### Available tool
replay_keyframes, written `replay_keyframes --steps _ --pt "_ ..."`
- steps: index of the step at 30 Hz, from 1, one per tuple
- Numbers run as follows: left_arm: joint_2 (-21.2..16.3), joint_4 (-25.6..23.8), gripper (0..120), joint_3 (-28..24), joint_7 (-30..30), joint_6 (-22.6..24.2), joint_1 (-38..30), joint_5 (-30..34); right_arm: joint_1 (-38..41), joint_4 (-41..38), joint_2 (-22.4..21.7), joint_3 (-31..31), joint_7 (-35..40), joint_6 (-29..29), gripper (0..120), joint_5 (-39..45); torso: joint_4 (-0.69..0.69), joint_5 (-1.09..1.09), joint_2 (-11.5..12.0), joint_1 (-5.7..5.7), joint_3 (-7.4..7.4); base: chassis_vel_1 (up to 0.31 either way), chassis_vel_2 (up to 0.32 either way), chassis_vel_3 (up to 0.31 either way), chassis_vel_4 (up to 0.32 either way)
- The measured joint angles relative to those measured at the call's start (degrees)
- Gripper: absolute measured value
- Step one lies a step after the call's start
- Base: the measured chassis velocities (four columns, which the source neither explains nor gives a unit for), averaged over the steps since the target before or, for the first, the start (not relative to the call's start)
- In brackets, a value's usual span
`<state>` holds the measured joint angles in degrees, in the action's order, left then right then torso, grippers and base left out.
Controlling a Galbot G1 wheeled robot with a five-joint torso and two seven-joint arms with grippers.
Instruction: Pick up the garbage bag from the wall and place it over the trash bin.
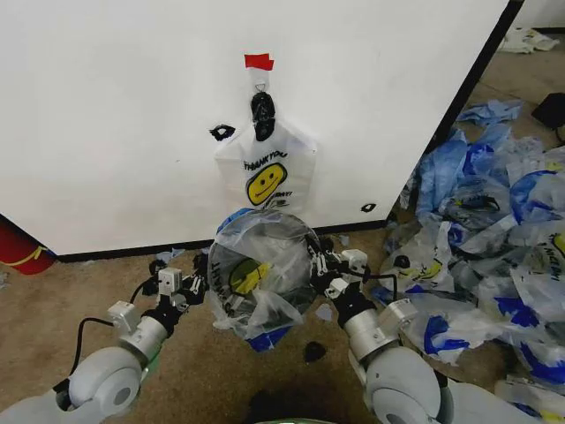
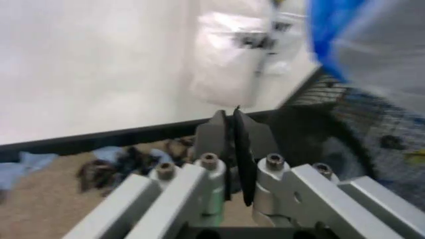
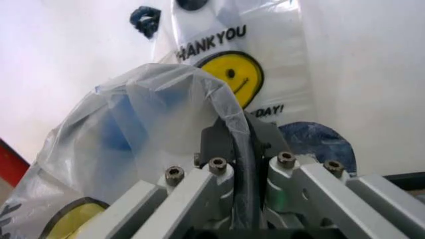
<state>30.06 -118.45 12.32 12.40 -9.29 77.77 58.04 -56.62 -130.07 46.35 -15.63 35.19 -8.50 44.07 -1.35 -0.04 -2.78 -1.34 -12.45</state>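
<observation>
Over one trash bin (image 1: 214, 265), one garbage bag (image 1: 265, 265), one claw (image 1: 196, 284) (image 1: 320, 265) pinching.

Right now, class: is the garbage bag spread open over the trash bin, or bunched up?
Spread open. The garbage bag is spread over the trash bin's round mouth, held by the right gripper only.

I count one garbage bag (image 1: 262, 274) held by my right gripper, one bunch of smiley bags (image 1: 266, 172) hanging on one wall (image 1: 115, 115), one red tape piece (image 1: 259, 61), and many loose bags (image 1: 494, 230) heaped rightward.
</observation>
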Motion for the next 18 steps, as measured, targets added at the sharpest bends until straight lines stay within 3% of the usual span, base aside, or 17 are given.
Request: replay_keyframes --steps 6,11,18 --pt "0.5 0.3 32 2.3 5.4 1.6 0.1 -1.0 -0.6 0.5 -0.3 1.8 -0.5 -0.5 1 -0.4 0.0 -0.02 0.0 0.0 0.0 0.0 0.0 0.0 0.0" --pt "1.3 -2.6 48 4.8 6.3 2.1 0.8 1.1 -0.9 1.5 -0.2 3.5 -0.7 -0.8 1 -0.6 0.0 -0.01 0.0 0.0 0.0 0.0 0.0 0.0 0.0" --pt "2.4 -12.9 75 6.9 7.5 2.7 2.1 8.1 -1.2 4.8 0.5 9.1 -0.9 -2.0 1 -1.8 -0.02 -0.01 0.0 0.0 0.0 0.0 0.0 0.0 0.0"
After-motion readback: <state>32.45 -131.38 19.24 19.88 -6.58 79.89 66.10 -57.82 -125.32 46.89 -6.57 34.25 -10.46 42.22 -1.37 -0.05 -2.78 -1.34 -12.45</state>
